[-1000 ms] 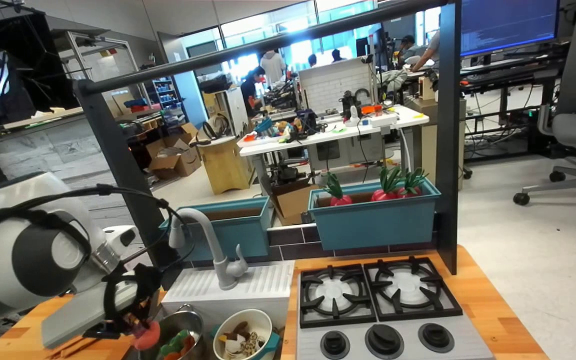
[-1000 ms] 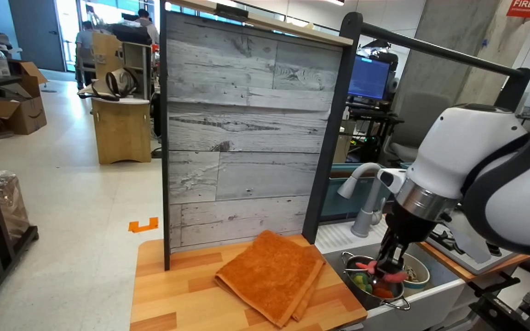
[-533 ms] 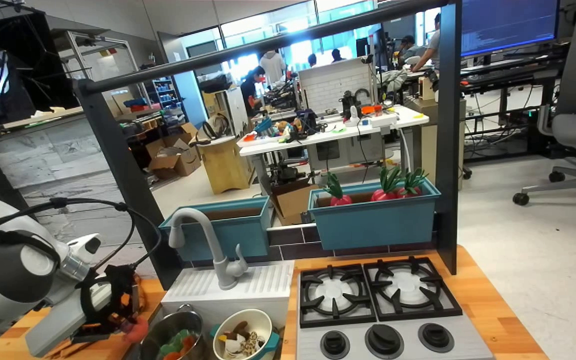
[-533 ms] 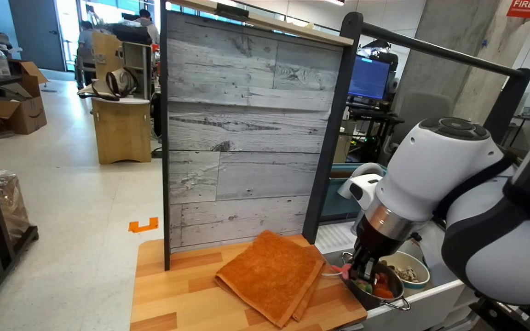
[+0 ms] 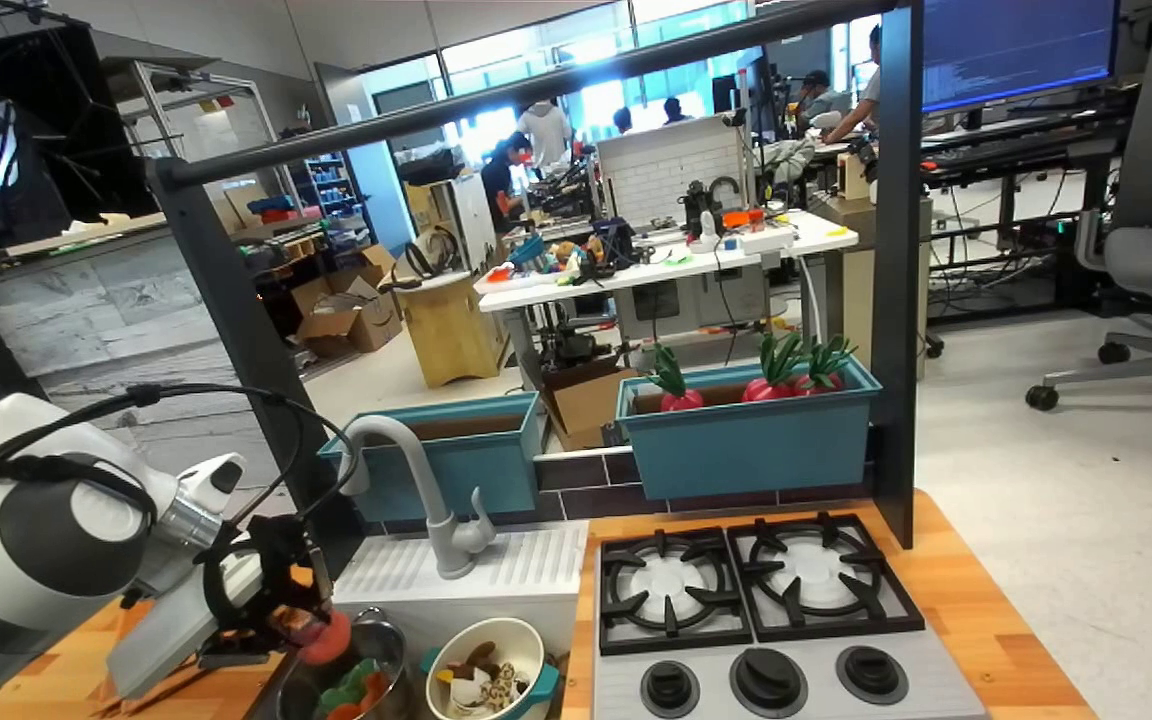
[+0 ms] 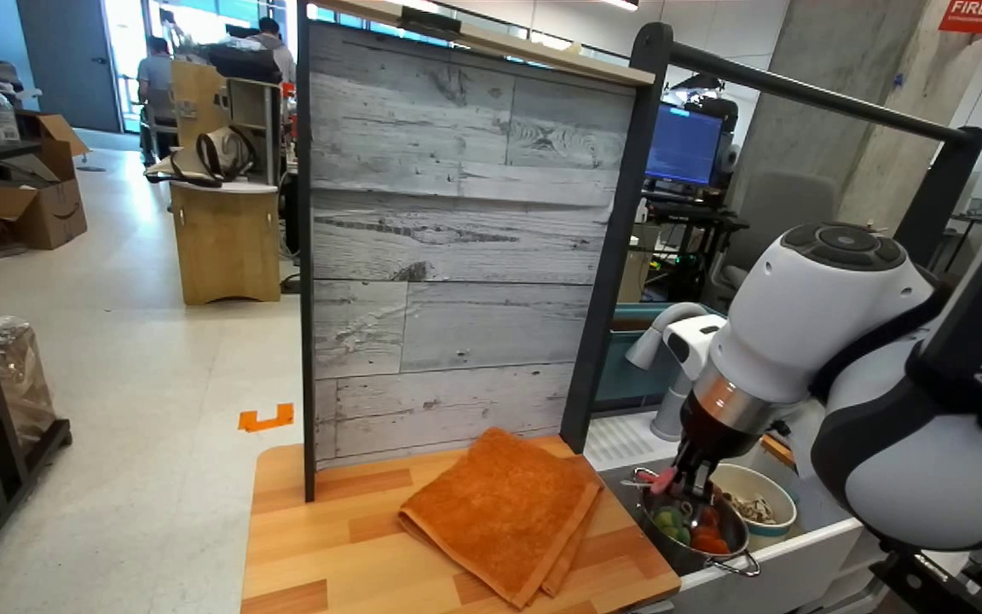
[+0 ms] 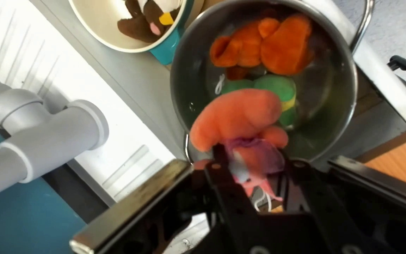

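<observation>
A salmon-pink plush toy (image 7: pixel 236 116) with a purple wrap, pink tail ends and a white string loop is caught between the fingers of my gripper (image 7: pixel 252 155). Its rounded end sticks out past the fingertips, over the steel pot (image 7: pixel 189 74). Inside that pot lie orange plush pieces (image 7: pixel 284 46) and green plush pieces (image 7: pixel 277 86), the green ones partly covered by the toy. In both exterior views the pink toy (image 5: pixel 326 638) is at the fingertips, above or just beside the pot's far side. Seen there, the gripper (image 6: pixel 689 499) points down over the pot (image 6: pixel 687 556).
Beside the pot stands a cream bowl (image 5: pixel 541 650) with teal handles and small plush items inside. A grey faucet (image 7: pixel 55 130) rises behind the sink. An orange cloth (image 6: pixel 504 516) lies on the wooden counter. The burners (image 5: pixel 671 590) and blue planters (image 5: pixel 756 450) are further off.
The arm swung away from the bowl toward the wooden counter, then came partway back and slightly up over the pot. The pink toy travelled with the gripper. The pot and bowl stayed put.
</observation>
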